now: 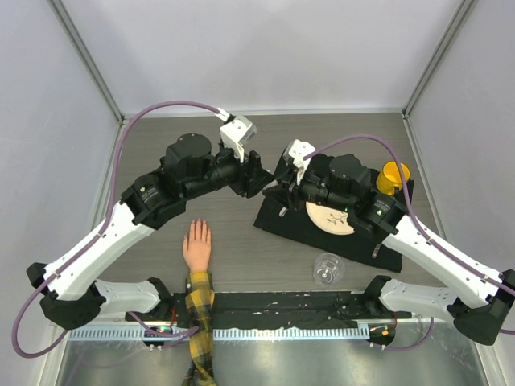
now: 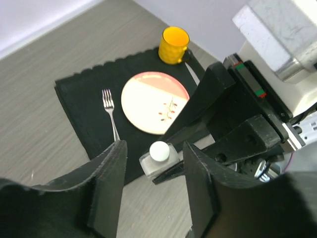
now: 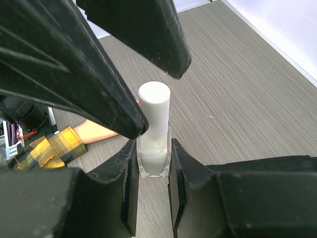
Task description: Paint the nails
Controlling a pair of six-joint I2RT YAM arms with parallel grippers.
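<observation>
From above, the left claw [image 1: 261, 181] and the right claw [image 1: 282, 187] meet tip to tip over the middle of the desk [image 1: 241, 241]. How far either is open cannot be told from here. One fake hand [image 1: 197, 248] lies flat near the left arm, well apart from both claws. Its plaid sleeve [image 1: 200, 318] points toward the near edge. The nails [image 1: 198, 224] are at the fingertips on the far side, too small to make out. To the right there is one black placemat [image 1: 278, 221], one plate [image 1: 328, 218], one yellow cup [image 1: 393, 177] and one clear glass [image 1: 327, 268].

The left wrist view shows the left claw [image 2: 154, 148] spread wide, gripping nothing. One small bottle [image 2: 158, 157] with a white cap sits in the gap between its fingers. Beyond are one fork [image 2: 110, 111], the plate [image 2: 155, 101] and the cup [image 2: 174, 45].

The right wrist view shows the right claw [image 3: 153, 153] pressed against both sides of the clear bottle [image 3: 153, 131], holding it upright. The left claw's two dark fingers [image 3: 133, 25] stand spread on either side of the cap. The fake hand [image 3: 96, 130] and sleeve [image 3: 54, 147] lie behind.
</observation>
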